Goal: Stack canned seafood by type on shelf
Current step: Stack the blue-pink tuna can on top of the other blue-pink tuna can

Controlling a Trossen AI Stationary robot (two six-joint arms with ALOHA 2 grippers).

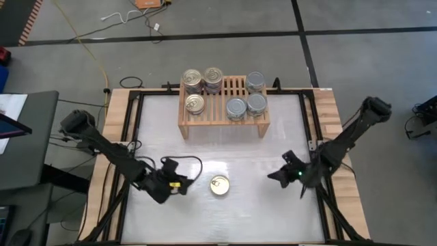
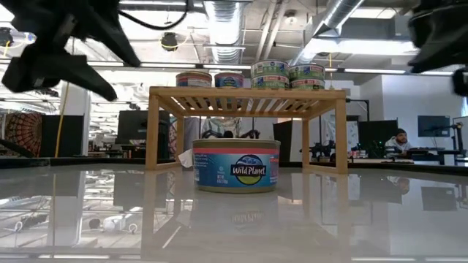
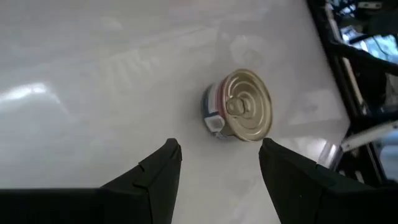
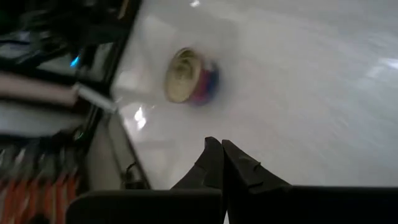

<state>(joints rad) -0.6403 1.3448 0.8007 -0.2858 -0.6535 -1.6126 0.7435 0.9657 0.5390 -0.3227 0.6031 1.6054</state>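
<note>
One canned seafood tin (image 1: 220, 185) with a gold pull-ring top sits flat on its base on the white table, near the front middle; it also shows as the tin (image 2: 236, 166), (image 3: 239, 104), (image 4: 189, 76). More tins stand on the light-wood shelf (image 1: 223, 123) at the far middle: gold-topped ones (image 1: 194, 104) on its left, silver-topped ones (image 1: 236, 108) on its right. My left gripper (image 1: 188, 183) (image 3: 221, 155) hovers open just left of the lone tin, pointing at it. My right gripper (image 1: 273, 175) (image 4: 222, 152) is shut and holds nothing, to the tin's right and some way off.
Dark frame rails (image 1: 136, 130) run along the table's left and right sides beside both arms. The shelf's legs (image 2: 155, 128) leave open space under its slatted top. Bare white tabletop (image 1: 225, 147) lies between the shelf and the lone tin.
</note>
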